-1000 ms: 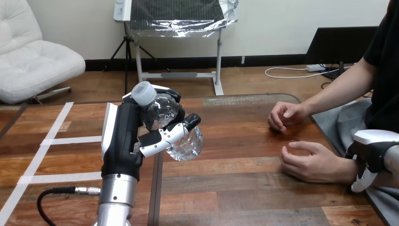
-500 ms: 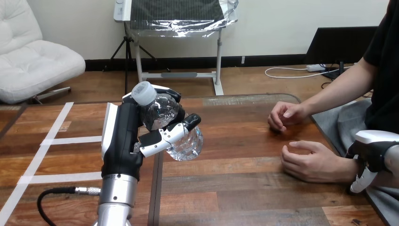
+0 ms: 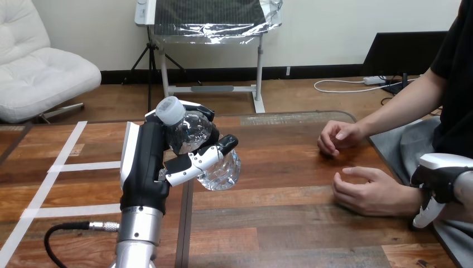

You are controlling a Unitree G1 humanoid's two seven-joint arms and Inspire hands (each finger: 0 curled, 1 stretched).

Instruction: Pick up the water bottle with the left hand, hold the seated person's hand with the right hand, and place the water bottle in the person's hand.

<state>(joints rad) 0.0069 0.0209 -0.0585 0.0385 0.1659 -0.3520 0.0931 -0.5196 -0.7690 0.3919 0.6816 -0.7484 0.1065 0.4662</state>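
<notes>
In the left hand point(image 3: 143, 163), above the table point(image 3: 279, 223), the water bottle point(image 3: 195, 133), fingers curled round it.

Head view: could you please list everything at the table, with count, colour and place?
table: one, brown wood, across the view.
tape strips: several, white, on the table's left part.
water bottle: one, clear, white cap, tilted, held.
person's farther hand: one, on the table, right.
person's nearer hand: one, on the table, right.
left hand: one, black and white, curled round the water bottle.
right hand: one, black and white, right edge, by the person's wrist.
</notes>
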